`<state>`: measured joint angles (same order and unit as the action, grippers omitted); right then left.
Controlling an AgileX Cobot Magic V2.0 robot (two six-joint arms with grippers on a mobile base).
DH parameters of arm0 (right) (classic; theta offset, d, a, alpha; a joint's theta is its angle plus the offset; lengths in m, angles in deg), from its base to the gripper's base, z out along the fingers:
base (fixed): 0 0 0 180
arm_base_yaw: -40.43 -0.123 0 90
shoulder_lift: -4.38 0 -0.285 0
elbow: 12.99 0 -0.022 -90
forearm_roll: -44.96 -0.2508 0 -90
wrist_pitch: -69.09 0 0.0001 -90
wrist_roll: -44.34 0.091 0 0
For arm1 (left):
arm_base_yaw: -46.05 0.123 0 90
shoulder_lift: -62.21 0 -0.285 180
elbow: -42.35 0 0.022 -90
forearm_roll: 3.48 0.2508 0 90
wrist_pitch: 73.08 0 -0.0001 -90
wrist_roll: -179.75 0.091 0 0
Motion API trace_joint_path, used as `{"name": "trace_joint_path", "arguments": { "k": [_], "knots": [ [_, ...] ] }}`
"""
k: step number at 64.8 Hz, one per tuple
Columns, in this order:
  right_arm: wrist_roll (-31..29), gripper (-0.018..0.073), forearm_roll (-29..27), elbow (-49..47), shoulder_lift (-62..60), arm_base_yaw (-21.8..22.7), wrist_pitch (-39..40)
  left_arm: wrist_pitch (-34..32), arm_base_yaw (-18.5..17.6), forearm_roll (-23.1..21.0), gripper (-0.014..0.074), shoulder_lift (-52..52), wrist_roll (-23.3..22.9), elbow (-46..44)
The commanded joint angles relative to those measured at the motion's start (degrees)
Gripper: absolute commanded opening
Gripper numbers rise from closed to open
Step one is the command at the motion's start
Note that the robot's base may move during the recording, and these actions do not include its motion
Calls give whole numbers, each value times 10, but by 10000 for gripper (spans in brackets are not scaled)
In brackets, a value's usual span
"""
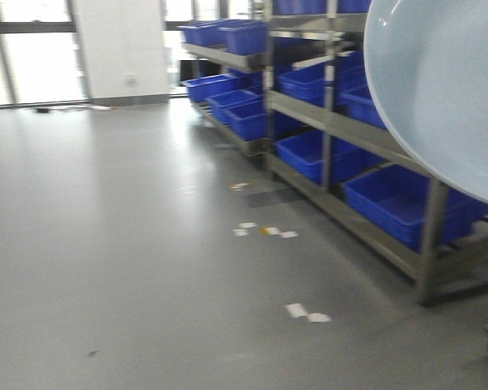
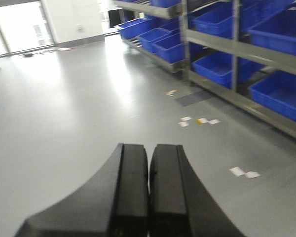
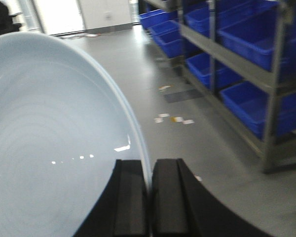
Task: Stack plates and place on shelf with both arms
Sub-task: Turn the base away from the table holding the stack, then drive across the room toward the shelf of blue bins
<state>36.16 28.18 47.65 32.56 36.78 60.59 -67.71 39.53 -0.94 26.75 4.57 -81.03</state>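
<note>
At the right gripper (image 3: 149, 197): one plate (image 3: 49, 138), pale bluish-white and glossy, pinched by its rim between the two black fingers, which are closed on the edge. No second plate can be seen under it.

The plate's body extends leftward from the jaws in the wrist view, its face open to the camera. In the front view it fills the upper right corner, tilted and held in the air.

Left gripper (image 2: 149, 192): fingers pressed together with nothing between them. No plate in its view, grey floor (image 2: 64, 98) and the rack of blue bins beyond.

Shelf (image 1: 329, 122): a steel rack along the robot's right side, its tiers loaded with blue bins (image 1: 390, 203).

Judgement: the right arm is nearer the shelf. The plate's free bulk lies toward the left arm, so the far rim falls to the left gripper before any placing.
</note>
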Motion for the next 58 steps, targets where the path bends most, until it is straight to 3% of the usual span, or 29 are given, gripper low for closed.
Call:
{"name": "trace_joint_path", "arguments": {
  "k": [1, 58],
  "knots": [
    [-1, 55, -1, -19, 2, 2, 53, -50, 1, -1, 83, -3, -6, -16],
    [-1, 55, -1, -19, 2, 2, 53, -50, 1, -1, 83, -3, -6, -16]
  ]
}}
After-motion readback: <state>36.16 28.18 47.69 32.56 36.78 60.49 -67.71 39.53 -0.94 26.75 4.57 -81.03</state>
